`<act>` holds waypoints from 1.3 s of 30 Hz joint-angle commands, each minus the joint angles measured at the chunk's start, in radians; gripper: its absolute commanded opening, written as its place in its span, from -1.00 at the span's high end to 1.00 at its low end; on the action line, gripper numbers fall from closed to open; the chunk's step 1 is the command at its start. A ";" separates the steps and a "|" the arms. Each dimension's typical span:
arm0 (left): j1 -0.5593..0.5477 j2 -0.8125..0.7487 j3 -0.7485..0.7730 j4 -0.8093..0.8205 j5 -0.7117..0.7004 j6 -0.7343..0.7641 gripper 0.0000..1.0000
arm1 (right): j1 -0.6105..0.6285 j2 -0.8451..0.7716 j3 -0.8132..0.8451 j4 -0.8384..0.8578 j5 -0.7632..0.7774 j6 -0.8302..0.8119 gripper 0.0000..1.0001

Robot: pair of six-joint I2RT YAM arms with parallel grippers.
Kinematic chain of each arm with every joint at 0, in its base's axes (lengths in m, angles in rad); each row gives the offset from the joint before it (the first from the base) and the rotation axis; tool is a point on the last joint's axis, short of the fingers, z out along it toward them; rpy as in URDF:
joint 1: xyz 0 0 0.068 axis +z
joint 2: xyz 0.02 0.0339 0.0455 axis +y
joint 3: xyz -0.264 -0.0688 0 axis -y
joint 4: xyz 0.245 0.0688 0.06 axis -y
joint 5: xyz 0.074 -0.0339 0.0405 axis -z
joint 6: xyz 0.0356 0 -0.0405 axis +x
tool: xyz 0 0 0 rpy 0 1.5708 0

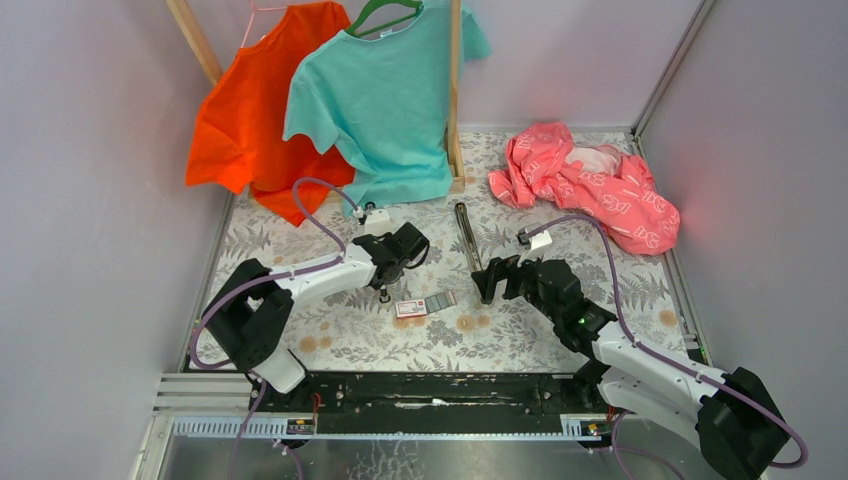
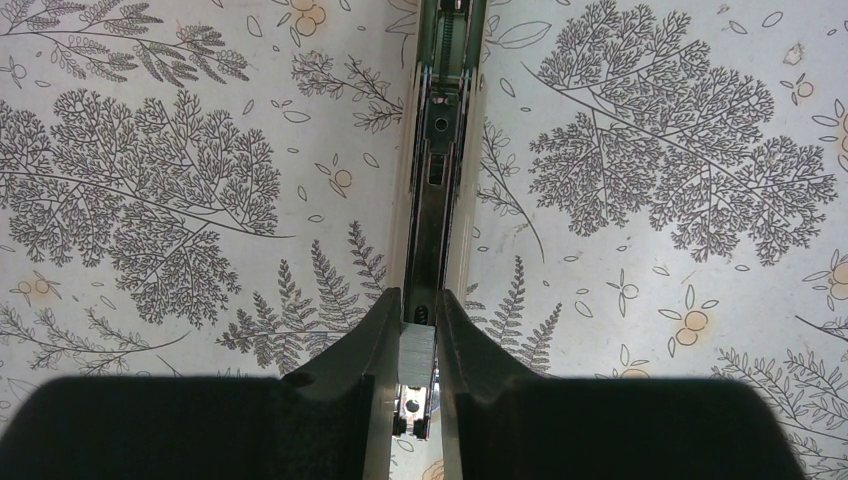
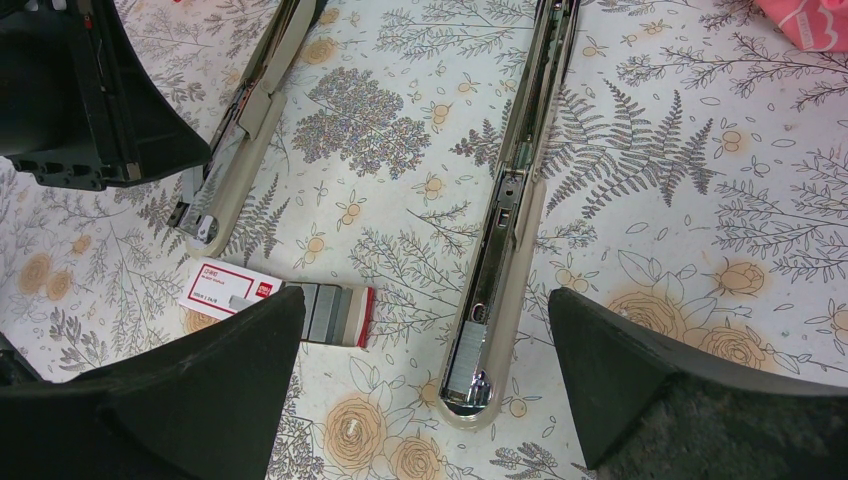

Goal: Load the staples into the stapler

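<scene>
Our right gripper [image 3: 425, 300] hung spread astride one arm of the stapler [image 3: 495, 260], we judged to steady it; the left gripper [image 2: 418, 300] pinched a strip of staples over the other arm (staples [image 3: 300, 302] lay between them, boxed)

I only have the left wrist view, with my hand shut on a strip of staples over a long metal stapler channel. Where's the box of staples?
Observer: The staples box lies flat on the table, close to the end of the stapler part under the left hand, with grey strips slid partly out.
Operator: What's the right hand doing?
Observer: The right hand is open, holding nothing.
Operator: Anything under it?
Observer: A second beige stapler part lies between its fingers, untouched.
</scene>
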 commanded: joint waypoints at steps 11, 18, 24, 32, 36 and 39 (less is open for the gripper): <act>-0.005 -0.021 -0.027 -0.007 0.020 -0.022 0.46 | -0.004 -0.002 0.008 0.062 0.007 -0.015 -0.99; -0.005 -0.047 -0.034 -0.007 0.040 -0.023 0.32 | -0.004 0.001 0.010 0.062 0.003 -0.019 -0.99; -0.005 -0.107 -0.037 -0.006 0.045 -0.017 0.08 | -0.004 0.006 0.017 0.056 -0.019 -0.027 -0.99; 0.029 -0.218 -0.111 0.061 0.118 0.012 -0.27 | -0.004 0.035 0.058 0.009 -0.069 -0.036 -0.99; 0.042 -0.312 -0.189 0.148 0.194 0.043 -0.45 | -0.005 0.090 0.129 -0.053 -0.135 -0.030 -0.99; 0.043 -0.378 -0.250 0.215 0.260 0.068 -0.57 | -0.001 0.138 0.177 -0.107 -0.175 -0.015 -0.99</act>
